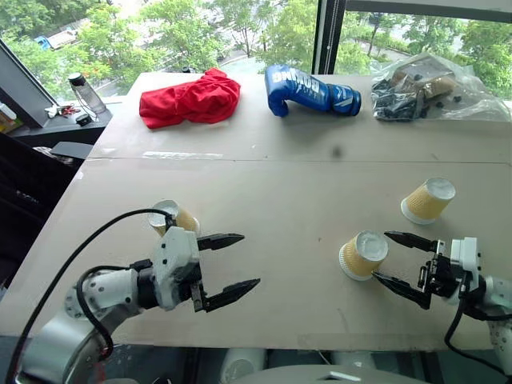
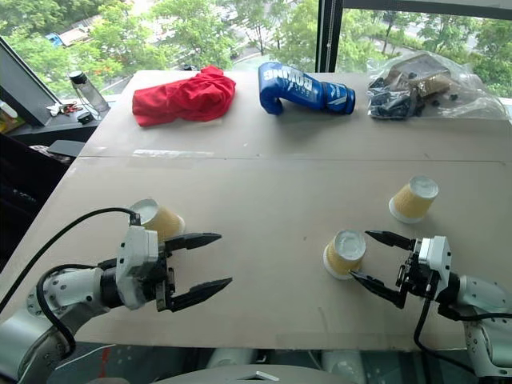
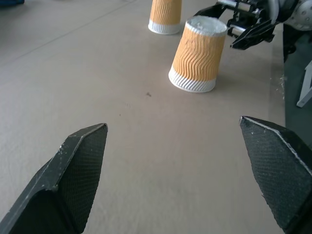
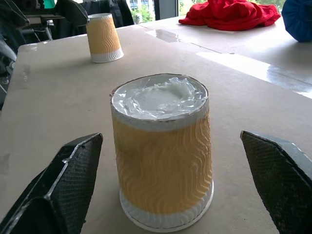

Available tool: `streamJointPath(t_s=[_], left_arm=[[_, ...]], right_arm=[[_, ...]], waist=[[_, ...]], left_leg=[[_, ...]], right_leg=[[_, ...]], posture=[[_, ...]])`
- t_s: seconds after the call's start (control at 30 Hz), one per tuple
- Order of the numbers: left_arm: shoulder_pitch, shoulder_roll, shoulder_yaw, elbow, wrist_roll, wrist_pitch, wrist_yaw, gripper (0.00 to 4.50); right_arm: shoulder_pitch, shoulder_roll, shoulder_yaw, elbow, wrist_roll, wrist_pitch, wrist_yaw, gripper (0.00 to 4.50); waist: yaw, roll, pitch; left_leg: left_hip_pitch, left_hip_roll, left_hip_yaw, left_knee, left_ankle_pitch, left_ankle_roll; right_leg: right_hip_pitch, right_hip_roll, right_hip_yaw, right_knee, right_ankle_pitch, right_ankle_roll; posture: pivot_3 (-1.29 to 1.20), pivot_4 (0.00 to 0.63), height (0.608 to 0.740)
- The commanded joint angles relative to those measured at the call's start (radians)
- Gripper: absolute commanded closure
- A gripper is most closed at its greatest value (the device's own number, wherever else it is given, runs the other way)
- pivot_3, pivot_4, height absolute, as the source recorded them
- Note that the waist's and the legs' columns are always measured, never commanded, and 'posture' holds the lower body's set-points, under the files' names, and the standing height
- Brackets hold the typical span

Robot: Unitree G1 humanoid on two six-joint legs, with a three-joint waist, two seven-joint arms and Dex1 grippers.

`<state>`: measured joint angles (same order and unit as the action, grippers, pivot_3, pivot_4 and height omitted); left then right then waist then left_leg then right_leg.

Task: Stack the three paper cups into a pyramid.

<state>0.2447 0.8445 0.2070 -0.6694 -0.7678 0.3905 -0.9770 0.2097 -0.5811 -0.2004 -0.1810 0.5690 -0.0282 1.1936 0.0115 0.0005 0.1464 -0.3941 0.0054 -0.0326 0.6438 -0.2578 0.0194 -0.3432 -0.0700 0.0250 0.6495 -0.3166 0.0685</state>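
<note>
Three paper cups stand upside down and apart on the table, none on another. The left cup (image 1: pixel 172 217) is just behind my left gripper (image 1: pixel 248 260), which is open, empty and pointing right across the table. The middle cup (image 1: pixel 364 254) stands just left of my right gripper (image 1: pixel 382 256). That gripper is open, its fingertips reaching to either side of the cup's near wall without touching it (image 4: pixel 163 156). The right cup (image 1: pixel 428 200) stands further back, beyond the right gripper. In the left wrist view the middle cup (image 3: pixel 199 56) is well ahead of the fingers.
A red cloth (image 1: pixel 190 98), a blue boxing glove (image 1: pixel 310 90) and a clear plastic bag of dark items (image 1: pixel 432 86) lie along the table's far edge. A bottle (image 1: pixel 86 94) stands off the table at the far left. The table's front edge (image 1: pixel 304 340) runs just under both grippers.
</note>
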Motion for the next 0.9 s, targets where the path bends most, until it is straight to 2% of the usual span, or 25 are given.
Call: streamJointPath(t_s=[0.03,0.37,0.43,0.5,0.57,0.6,0.77,0.83,0.9], left_arm=[[-0.042,0.032,0.036,-0.054,-0.089,0.038,-0.028,0.05],[-0.093,0.024,0.018,-0.062,-0.12,0.086,-0.017,0.05],[-0.101,0.021,0.011,-0.059,-0.113,0.088,-0.017,0.0],[-0.103,0.019,0.008,-0.06,-0.108,0.088,-0.016,0.0],[-0.104,0.018,0.004,-0.061,-0.103,0.087,-0.014,0.0],[-0.103,0.018,0.003,-0.062,-0.101,0.086,-0.012,0.0],[-0.097,0.017,0.002,-0.067,-0.095,0.083,-0.002,0.0],[-0.097,0.014,0.007,-0.071,-0.1,0.084,0.007,0.0],[-0.105,-0.008,0.023,-0.066,-0.116,0.091,0.055,0.0]], right_arm=[[-0.028,0.003,0.017,-0.055,0.012,0.014,-0.02,0.0],[-0.064,0.005,0.068,-0.103,0.014,0.053,-0.051,0.0],[-0.062,0.005,0.071,-0.107,0.022,0.054,-0.044,0.54],[-0.058,0.003,0.07,-0.113,0.024,0.06,-0.044,1.32],[-0.056,-0.001,0.071,-0.117,0.017,0.063,-0.044,2.3],[-0.054,-0.003,0.071,-0.12,0.014,0.067,-0.047,2.43],[-0.081,0.011,0.078,-0.129,0.012,0.078,-0.078,2.43],[-0.115,0.028,0.088,-0.135,0.019,0.1,-0.113,2.43],[-0.22,0.065,0.13,-0.13,0.0,0.156,-0.191,2.43]], waist=[[0.0,0.0,0.0],[-0.004,0.0,0.001],[-0.004,0.0,0.001],[-0.004,0.0,0.001],[-0.004,0.0,0.001],[-0.004,0.0,0.001],[-0.004,0.0,0.001],[-0.008,0.0,0.001],[-0.014,-0.001,0.001]], left_leg=[[0.0,0.0,0.0,0.0,0.0,0.0],[0.001,0.0,-0.001,0.002,0.0,0.0],[0.001,0.0,-0.001,0.003,0.0,0.0],[0.001,0.0,-0.001,0.003,0.0,0.0],[0.001,0.0,-0.001,0.004,0.0,0.0],[0.001,0.0,-0.001,0.004,0.0,0.0],[0.001,0.0,-0.001,0.004,0.0,0.0],[0.001,0.0,-0.001,0.004,0.0,0.0],[0.001,0.0,-0.001,0.004,0.0,0.0]], right_leg=[[0.0,0.0,0.0,0.0,0.0,0.0],[0.0,0.002,-0.001,0.005,0.0,0.0],[0.0,0.002,-0.001,0.005,0.0,0.0],[0.0,0.002,-0.001,0.006,0.0,0.0],[0.0,0.002,-0.001,0.006,0.0,0.0],[0.0,0.003,-0.001,0.006,0.0,0.0],[0.0,0.003,-0.001,0.007,0.0,0.0],[0.0,0.003,0.0,0.007,0.0,0.0],[0.0,0.003,0.0,0.007,0.0,0.0]], posture=[[0.0,0.15,0.74],[0.0,0.15,0.74],[0.0,0.15,0.74],[0.0,0.15,0.74],[0.0,0.15,0.74],[0.0,0.15,0.74],[0.0,0.15,0.74],[0.0,0.15,0.74],[0.0,0.15,0.74]])
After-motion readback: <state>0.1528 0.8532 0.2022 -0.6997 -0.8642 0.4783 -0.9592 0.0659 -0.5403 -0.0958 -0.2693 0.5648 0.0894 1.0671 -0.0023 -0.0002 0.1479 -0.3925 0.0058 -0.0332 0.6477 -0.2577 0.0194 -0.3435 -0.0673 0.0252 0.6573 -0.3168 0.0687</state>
